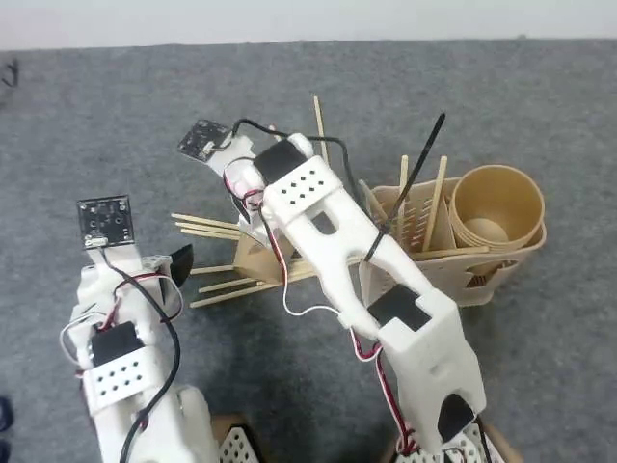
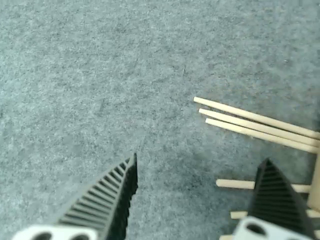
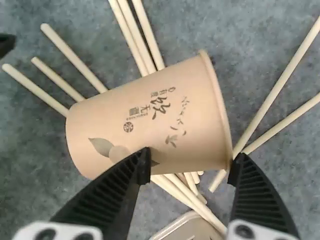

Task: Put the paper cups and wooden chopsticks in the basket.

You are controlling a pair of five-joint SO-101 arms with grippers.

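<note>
A tan paper cup (image 3: 150, 125) lies on its side across several wooden chopsticks (image 3: 65, 65) on the grey carpet. My right gripper (image 3: 190, 162) is open just above it, its jaws on either side of the cup's rim end without closing on it. From above, that cup (image 1: 253, 258) peeks out under the right arm (image 1: 318, 217). My left gripper (image 2: 200, 175) is open over bare carpet, empty, with three chopsticks (image 2: 250, 122) just beyond it. The beige basket (image 1: 501, 275) at the right holds stacked paper cups (image 1: 496, 217) and some upright chopsticks (image 1: 436, 198).
Loose chopsticks (image 1: 207, 227) fan out between the two arms, and one (image 1: 319, 125) points away past the right wrist. A corner of the basket (image 3: 182, 227) sits close to the right gripper. Grey carpet (image 1: 106, 116) stretches out at the left and back.
</note>
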